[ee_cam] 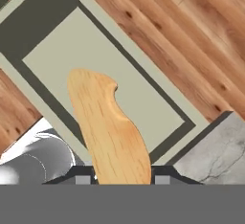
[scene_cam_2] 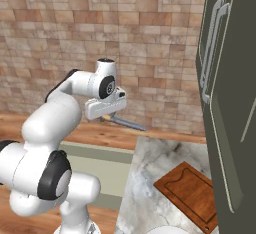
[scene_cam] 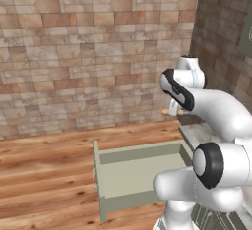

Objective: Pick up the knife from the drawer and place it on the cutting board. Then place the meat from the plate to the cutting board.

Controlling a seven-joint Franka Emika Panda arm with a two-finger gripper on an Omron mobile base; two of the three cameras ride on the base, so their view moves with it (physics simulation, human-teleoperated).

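My gripper (scene_cam_2: 107, 116) is shut on the knife (scene_cam_2: 125, 122), held in the air above the open drawer (scene_cam_2: 98, 166). In the hand view the tan wooden handle (ee_cam: 107, 132) rises between my fingertips, with the drawer's pale green inside (ee_cam: 86, 50) below it. The grey-blue blade points right, toward the marble counter. The handle's tip (scene_cam: 166, 111) pokes out from behind my arm over the drawer (scene_cam: 133, 175). The reddish-brown cutting board (scene_cam_2: 192, 193) lies on the counter to the lower right. A rim of the white plate (scene_cam_2: 167, 230) peeks in at the bottom edge. The meat is out of view.
The marble counter (scene_cam_2: 160, 163) runs to the right of the drawer. A tall dark cabinet (scene_cam_2: 230, 88) with long handles stands at the far right. Behind everything are a brick wall (scene_cam: 98, 52) and a wooden floor (scene_cam: 44, 175).
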